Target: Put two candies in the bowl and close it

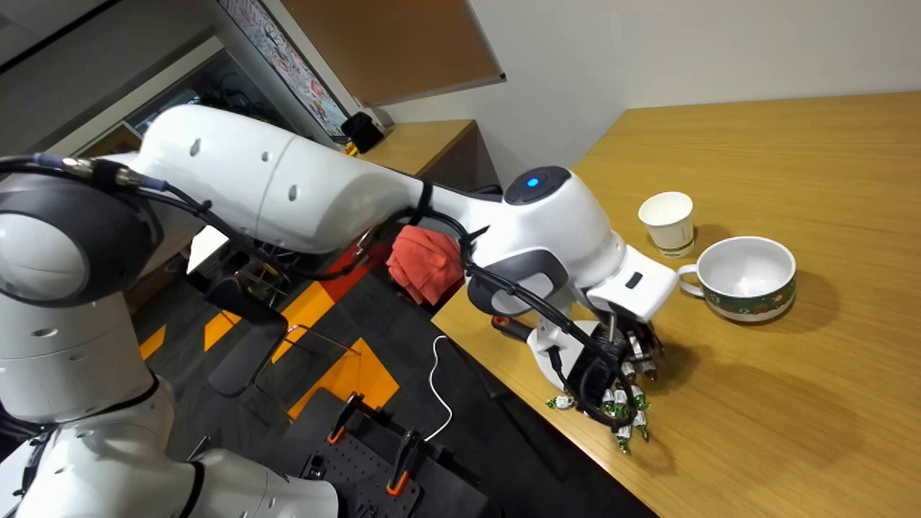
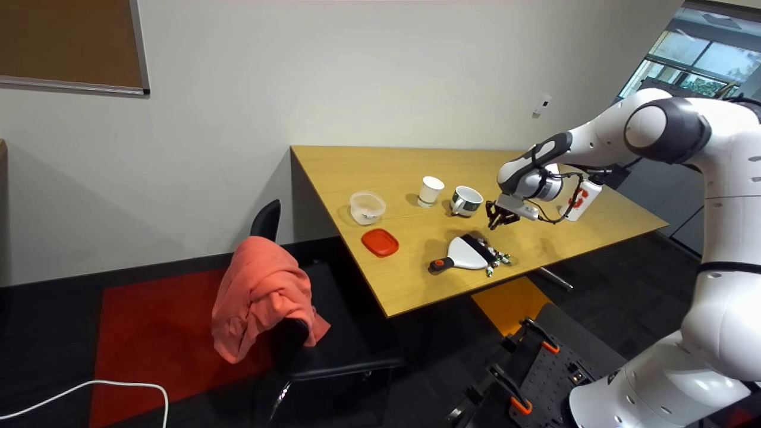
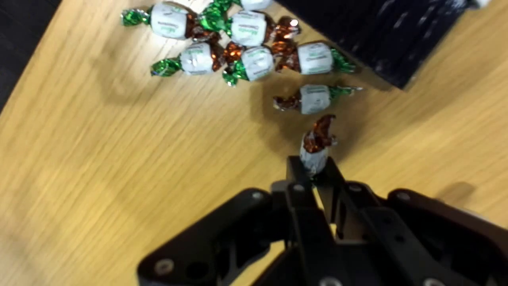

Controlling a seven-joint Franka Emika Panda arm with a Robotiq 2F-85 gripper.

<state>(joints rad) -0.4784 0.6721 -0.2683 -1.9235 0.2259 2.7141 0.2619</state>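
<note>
Only an exterior view shows the clear bowl (image 2: 360,213), at left, and the red lid (image 2: 380,242) just nearer. In the wrist view the gripper (image 3: 314,169) pinches one candy (image 3: 313,154), jaws barely parted, near other candies (image 3: 257,62).

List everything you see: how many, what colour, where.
table: 1, light brown, centre
flat tool: 1, white and black, on table
candies: several, white, green and brown, beside that tool
bowl: 1, clear, near table's end
lid: 1, red, beside the bowl
mug: 1, white and green, on table
cup: 1, white, beside the mug
bottle-like object: 1, white and red, exterior view, right side
chairs: count unclear, black, by the table
cloth: 1, coral, over a chair
corkboard: 1, brown, on wall
clamps: 2, black and orange, foreground
arm: 1, white and grey, over table
claw: 1, black, above table, gripping one candy
</note>
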